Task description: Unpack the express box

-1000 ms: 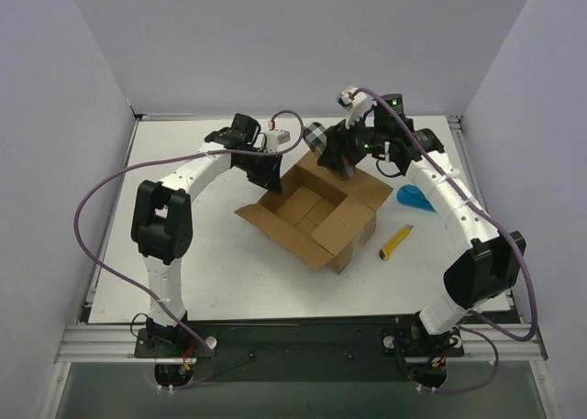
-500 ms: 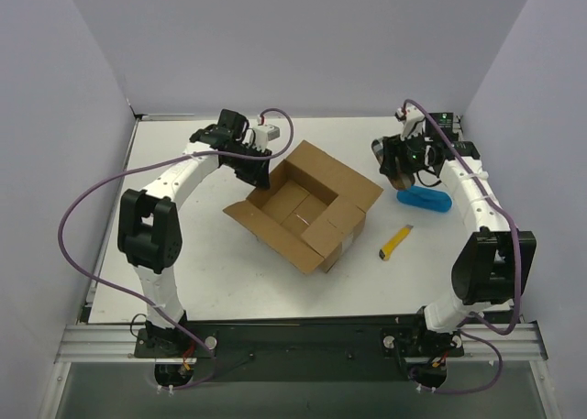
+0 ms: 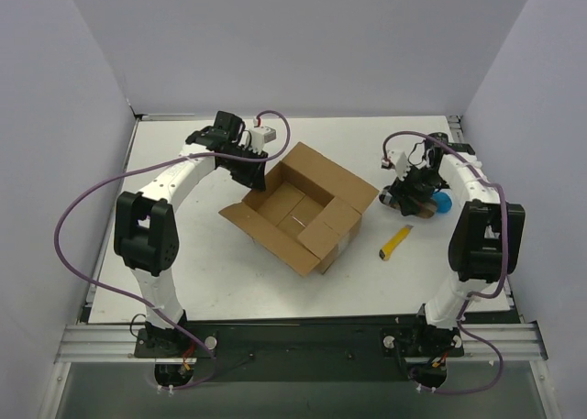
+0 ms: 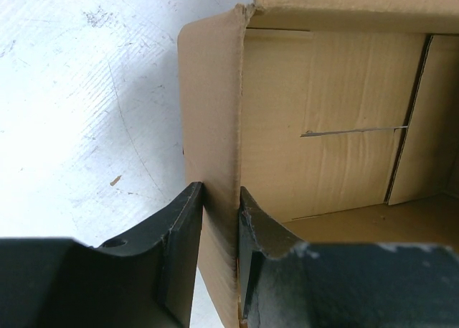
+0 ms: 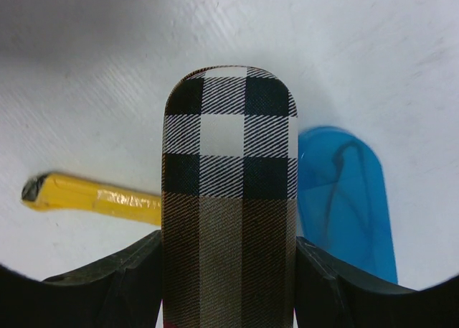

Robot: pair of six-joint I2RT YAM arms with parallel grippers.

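Note:
The express box [image 3: 303, 208] is a brown cardboard carton with its flaps open, in the middle of the table; its inside shows bare cardboard [image 4: 337, 127]. My left gripper [image 3: 258, 176] is shut on the box's far-left side wall [image 4: 215, 220], one finger outside and one inside. My right gripper [image 3: 408, 197] is shut on a dark plaid-patterned case [image 5: 228, 199] and holds it low over the table to the right of the box, next to a blue case [image 5: 344, 199].
A yellow utility knife [image 3: 395, 242] lies right of the box, also seen in the right wrist view [image 5: 93, 197]. The blue case [image 3: 440, 200] lies near the table's right edge. Grey walls enclose the table.
My right gripper carried the plaid case from above the box out to the right and down beside the blue case. The left gripper and box shifted slightly left.

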